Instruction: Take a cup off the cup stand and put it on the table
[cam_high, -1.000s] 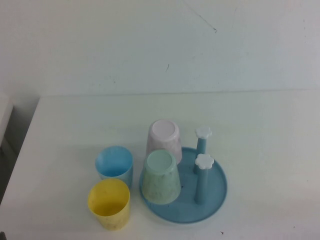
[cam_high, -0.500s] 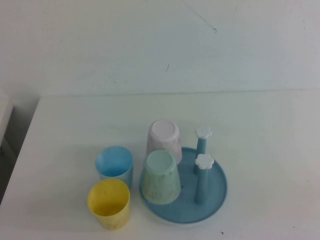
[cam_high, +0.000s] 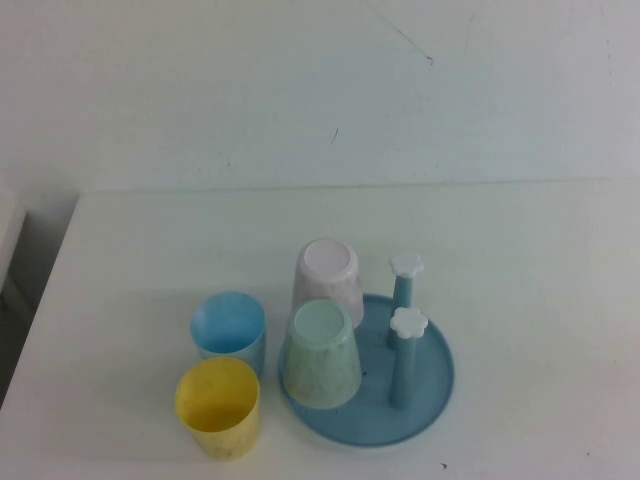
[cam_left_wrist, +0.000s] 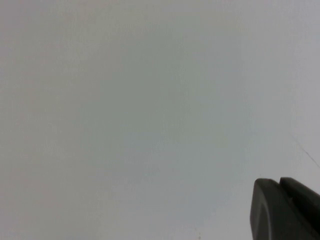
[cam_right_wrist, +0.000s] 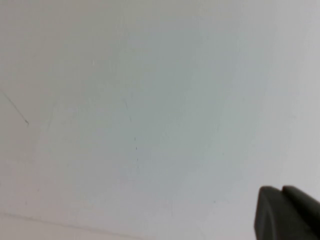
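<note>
Grippers are absent from the high view; only a dark corner of the left gripper (cam_left_wrist: 285, 210) is seen in the left wrist view and of the right gripper (cam_right_wrist: 287, 212) in the right wrist view, each against a plain pale surface, and both are shut on nothing. Further out, the cup (cam_high: 321, 355) is seen upside down on the cup stand (cam_high: 432, 395), at its left side, close against the pinkish-white cup (cam_high: 327, 277); the blue cup (cam_high: 229, 330) and yellow cup (cam_high: 218, 406) are stood just beside it on the table (cam_high: 540, 260). Trouble is judged likely from this crowding: a neighbour may be knocked; the stand may be dragged if the cup catches on its peg. No brand, label or writing is seen.
</note>
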